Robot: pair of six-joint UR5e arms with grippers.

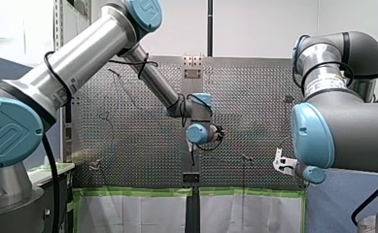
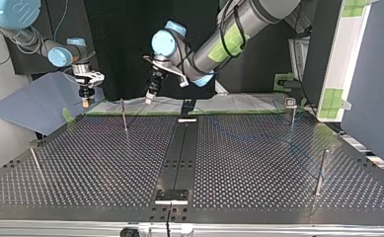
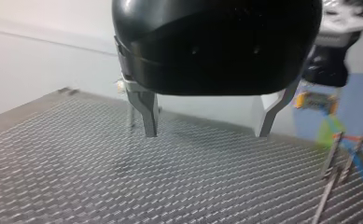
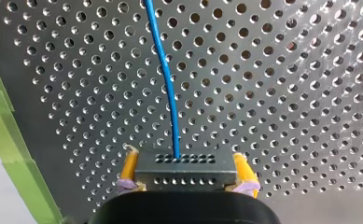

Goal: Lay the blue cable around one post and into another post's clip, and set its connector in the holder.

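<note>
My right hand (image 4: 185, 164) is closed on the connector (image 4: 184, 175), a dark block with rows of small holes, pinched at its two ends between the yellow pads (image 4: 129, 164). The blue cable (image 4: 166, 79) leaves the middle of the connector's face and runs ahead of the hand, toward its twelve o'clock, bending slightly as it crosses above the perforated worktop (image 4: 286, 93). A band of green tape (image 4: 2, 135) edges the worktop beside the hand, at its nine o'clock. In the top view this hand hangs at about ten o'clock, above and just past the worktop's far edge.

My left hand (image 3: 207, 128) is open. Its metal fingers (image 3: 146, 109) stand well apart with nothing between them, hovering over the perforated surface. In the top view it sits near eleven o'clock, pointing down by the far edge, just beyond a thin post (image 2: 124, 117).

Further out in that view, a post with a clip (image 2: 291, 109) on its top stands at about two o'clock. A taller plain post (image 2: 320, 173) stands at four o'clock and a leaning post (image 2: 35, 165) at eight o'clock. A small block mount (image 2: 171, 196) sits on the dark centre strip at six o'clock. How the cable lies farther along, among the posts, cannot be made out.
</note>
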